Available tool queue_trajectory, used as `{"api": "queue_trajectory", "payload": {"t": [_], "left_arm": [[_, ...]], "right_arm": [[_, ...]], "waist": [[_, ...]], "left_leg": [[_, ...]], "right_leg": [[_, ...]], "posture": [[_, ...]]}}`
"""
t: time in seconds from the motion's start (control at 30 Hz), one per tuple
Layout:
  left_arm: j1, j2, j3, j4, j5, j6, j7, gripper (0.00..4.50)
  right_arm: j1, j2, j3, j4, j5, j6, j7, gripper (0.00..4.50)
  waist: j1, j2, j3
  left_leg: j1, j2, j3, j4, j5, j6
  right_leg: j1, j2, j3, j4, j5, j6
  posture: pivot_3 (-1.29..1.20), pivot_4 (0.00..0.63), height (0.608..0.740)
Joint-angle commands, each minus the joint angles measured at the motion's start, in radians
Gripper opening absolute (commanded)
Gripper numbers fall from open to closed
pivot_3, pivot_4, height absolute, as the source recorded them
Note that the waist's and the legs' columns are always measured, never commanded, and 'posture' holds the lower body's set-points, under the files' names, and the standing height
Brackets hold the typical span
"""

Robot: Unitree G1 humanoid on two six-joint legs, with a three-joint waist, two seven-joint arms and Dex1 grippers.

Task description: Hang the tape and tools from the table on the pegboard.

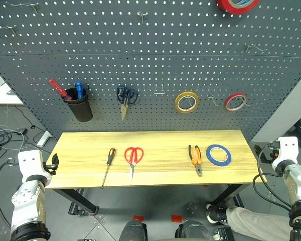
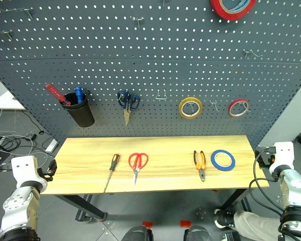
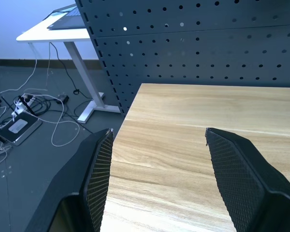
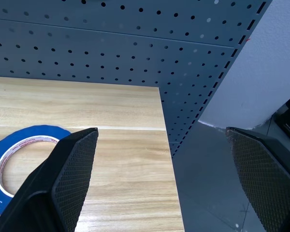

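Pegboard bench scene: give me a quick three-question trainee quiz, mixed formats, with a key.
1. True or false: the blue tape already hangs on the pegboard.
2. Which tool lies nearest the blue tape on the table? A) screwdriver B) red scissors C) pliers
3. Fill in: the left gripper and the right gripper both hold ____.

Key: 1 false, it lies flat on the table. 2 C, the pliers lie just beside it, toward the robot's left. 3 nothing, both stand open at the table's two ends.
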Motion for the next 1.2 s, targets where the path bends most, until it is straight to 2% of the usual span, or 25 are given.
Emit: {"api": "queue_trajectory", "payload": {"t": [0.03, 0.3, 0.47, 0.67, 0.83, 0.93, 1.0, 1.1, 1.2], "left_arm": [[0.0, 0.023, 0.017, -0.037, -0.005, -0.02, 0.0, 3.2], [0.025, 0.03, 0.014, -0.052, 0.016, -0.025, 0.017, 3.2], [0.046, 0.013, 0.039, -0.071, -0.029, -0.018, -0.003, 3.2], [0.109, -0.032, -0.02, -0.221, -0.052, 0.074, -0.037, 3.2], [0.173, -0.082, -0.132, -0.456, -0.086, 0.221, -0.111, 3.2], [0.187, -0.059, -0.221, -0.575, -0.06, 0.266, -0.171, 3.2], [0.171, -0.024, -0.299, -0.655, -0.039, 0.294, -0.233, 3.2], [0.063, 0.02, -0.422, -0.759, -0.054, 0.345, -0.348, 3.2], [-0.016, 0.049, -0.486, -0.798, -0.061, 0.365, -0.426, 3.2]], "right_arm": [[-0.027, -0.023, -0.025, -0.01, 0.015, -0.028, -0.002, 4.5], [-0.017, -0.016, -0.016, -0.041, 0.021, -0.032, 0.025, 4.5], [0.029, -0.001, 0.025, -0.129, 0.006, -0.019, 0.064, 4.5], [0.128, 0.002, 0.143, -0.352, -0.049, 0.047, 0.103, 4.5], [0.178, -0.008, 0.254, -0.567, -0.067, 0.204, 0.15, 4.5], [0.159, -0.008, 0.29, -0.631, -0.066, 0.296, 0.165, 4.5], [0.125, -0.02, 0.319, -0.633, -0.081, 0.33, 0.183, 4.5], [0.022, -0.048, 0.361, -0.517, -0.117, 0.34, 0.221, 4.5], [-0.054, -0.051, 0.385, -0.452, -0.12, 0.349, 0.256, 4.5]], "waist": [[0.0, 0.0, -0.001], [-0.001, 0.0, -0.002], [0.0, 0.0, -0.002], [0.0, 0.002, 0.007], [-0.001, 0.004, 0.057], [-0.002, 0.001, 0.098], [-0.002, 0.0, 0.129], [-0.002, 0.002, 0.175], [-0.002, 0.002, 0.205]], "left_leg": [[0.0, 0.0, 0.0, 0.0, 0.0, 0.0], [0.001, 0.0, 0.001, 0.0, 0.0, 0.0], [0.001, 0.0, 0.001, 0.0, 0.0, 0.0], [0.001, 0.001, 0.001, 0.0, 0.0, 0.0], [0.004, 0.001, 0.002, 0.0, -0.001, 0.001], [0.003, 0.001, 0.003, 0.0, -0.001, 0.001], [-0.001, 0.001, 0.003, 0.0, 0.0, 0.001], [-0.002, 0.001, 0.004, 0.001, -0.001, 0.002], [-0.006, 0.0, 0.006, 0.001, -0.001, 0.003]], "right_leg": [[0.0, 0.0, 0.0, 0.0, 0.0, 0.0], [0.0, 0.0, 0.001, 0.0, 0.0, 0.0], [0.0, 0.0, 0.001, 0.0, 0.0, 0.0], [0.0, 0.0, 0.002, 0.0, 0.0, 0.0], [0.002, -0.001, 0.003, 0.0, 0.0, 0.0], [0.0, -0.001, 0.004, 0.001, 0.001, 0.0], [-0.002, -0.001, 0.004, 0.001, 0.002, -0.001], [-0.003, -0.001, 0.006, -0.001, 0.002, 0.0], [-0.007, -0.002, 0.008, -0.002, 0.003, 0.0]], "posture": [[0.09, 0.001, 0.74], [0.09, 0.01, 0.74], [0.08, 0.028, 0.74], [0.05, 0.101, 0.74], [0.01, 0.175, 0.74], [-0.03, 0.251, 0.74], [-0.04, 0.285, 0.74], [-0.05, 0.332, 0.74], [-0.05, 0.363, 0.74]]}}
